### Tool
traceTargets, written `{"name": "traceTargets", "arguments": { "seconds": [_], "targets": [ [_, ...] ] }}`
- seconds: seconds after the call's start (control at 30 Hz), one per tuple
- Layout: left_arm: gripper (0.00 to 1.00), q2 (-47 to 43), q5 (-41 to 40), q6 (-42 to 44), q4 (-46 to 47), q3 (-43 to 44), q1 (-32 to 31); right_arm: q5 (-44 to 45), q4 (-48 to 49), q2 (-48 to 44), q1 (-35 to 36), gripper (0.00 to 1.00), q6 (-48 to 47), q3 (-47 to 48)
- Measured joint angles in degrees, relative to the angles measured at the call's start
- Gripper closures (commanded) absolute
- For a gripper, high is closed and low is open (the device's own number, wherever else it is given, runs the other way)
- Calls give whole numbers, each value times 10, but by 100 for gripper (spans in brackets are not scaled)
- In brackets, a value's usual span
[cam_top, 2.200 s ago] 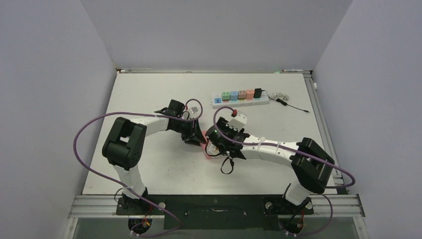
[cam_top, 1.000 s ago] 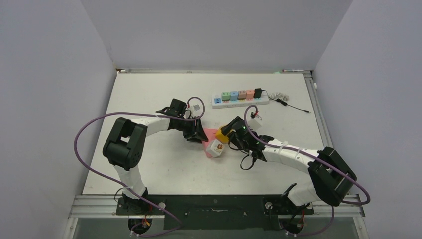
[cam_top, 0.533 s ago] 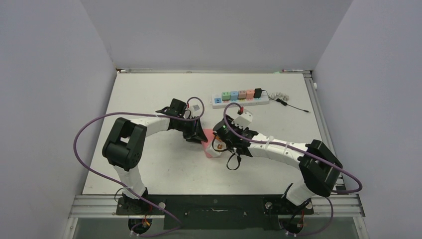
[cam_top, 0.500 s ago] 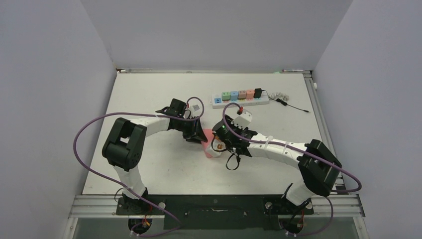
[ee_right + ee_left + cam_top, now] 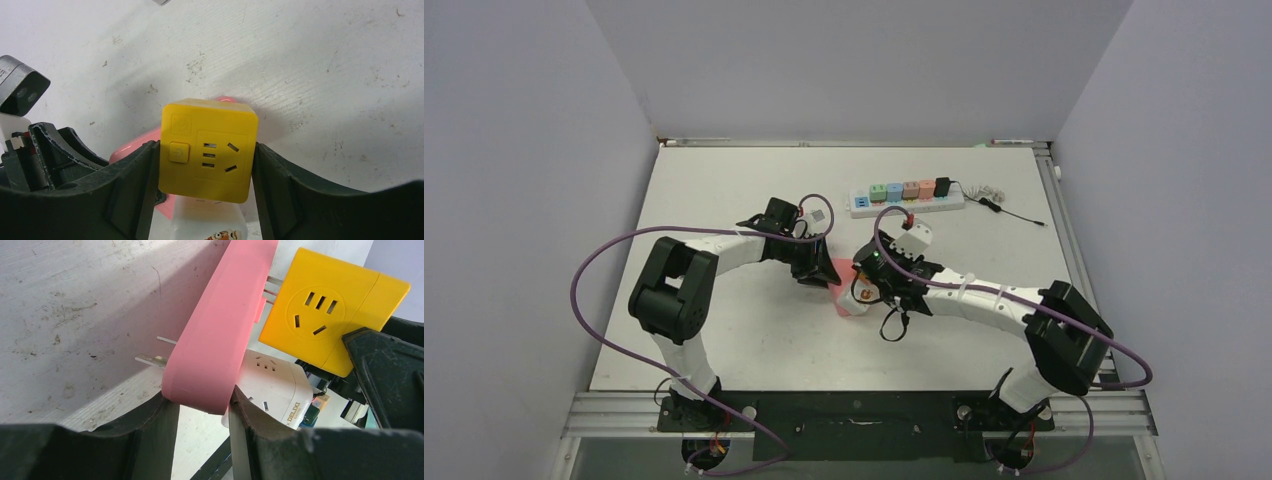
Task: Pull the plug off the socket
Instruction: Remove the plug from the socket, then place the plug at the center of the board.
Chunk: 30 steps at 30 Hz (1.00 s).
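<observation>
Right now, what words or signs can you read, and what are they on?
"DELIXI": on the white cube.
Yellow cube: signs on its button and corner, too faint to read.
Strip: print too small to read.

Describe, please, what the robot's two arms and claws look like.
The left arm and right arm have white links with chunky black joint housings, and a purple cable loops along each. The left claw and right claw have black, rough-textured curved fingers. A green light glows near the right wrist.
</observation>
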Motion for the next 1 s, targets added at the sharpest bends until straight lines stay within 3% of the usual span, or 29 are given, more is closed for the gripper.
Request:
{"name": "traceTargets", "arguments": {
  "seconds": [0.77, 0.87, 1.0],
  "targets": [
    [100, -6, -15, 5, 2, 3, 22, 1, -32, -109, -34, 95, -45, -35],
    [100, -16, -28, 9, 0, 3, 47, -11, -47, -117, -65, 95, -66, -35],
    [100, -47, -66, 19, -3, -2, 102, -44, -69, -143, -159, 95, -109, -38]
  ]
}}
